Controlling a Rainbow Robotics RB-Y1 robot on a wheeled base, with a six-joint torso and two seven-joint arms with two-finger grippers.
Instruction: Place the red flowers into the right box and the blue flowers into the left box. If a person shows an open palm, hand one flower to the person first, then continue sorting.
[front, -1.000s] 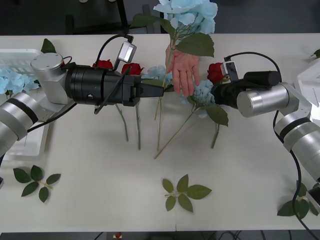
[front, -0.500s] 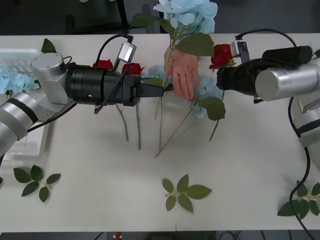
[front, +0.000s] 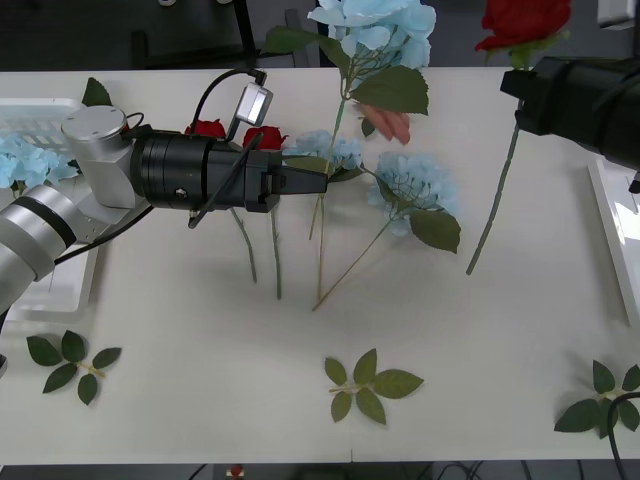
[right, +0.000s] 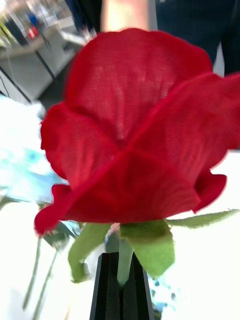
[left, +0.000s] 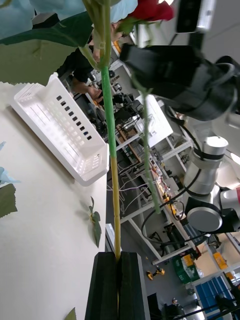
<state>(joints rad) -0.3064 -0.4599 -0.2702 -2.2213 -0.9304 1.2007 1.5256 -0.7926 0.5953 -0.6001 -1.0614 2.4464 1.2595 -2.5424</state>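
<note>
The left box (front: 40, 115) sits at the table's far-left edge with blue blooms inside, partly behind the left arm. Three red flowers show: two heads (front: 207, 128) lying on the table just behind the left gripper (front: 322, 181), and one rose (front: 522, 20) raised high on the right. Three blue flowers lie or stand mid-table: one tall bloom (front: 375, 25) whose stem the left gripper's closed black fingers pinch, long axis running up and away, and two heads (front: 415, 182) lying flat, stems pointing toward the robot. A person's fingertips (front: 388, 122) show just behind them, posture unclear. The right gripper (right: 121, 287) grips the raised rose's stem, head up, stem hanging free over open table. The right box (front: 610, 230) edges the far right.
</note>
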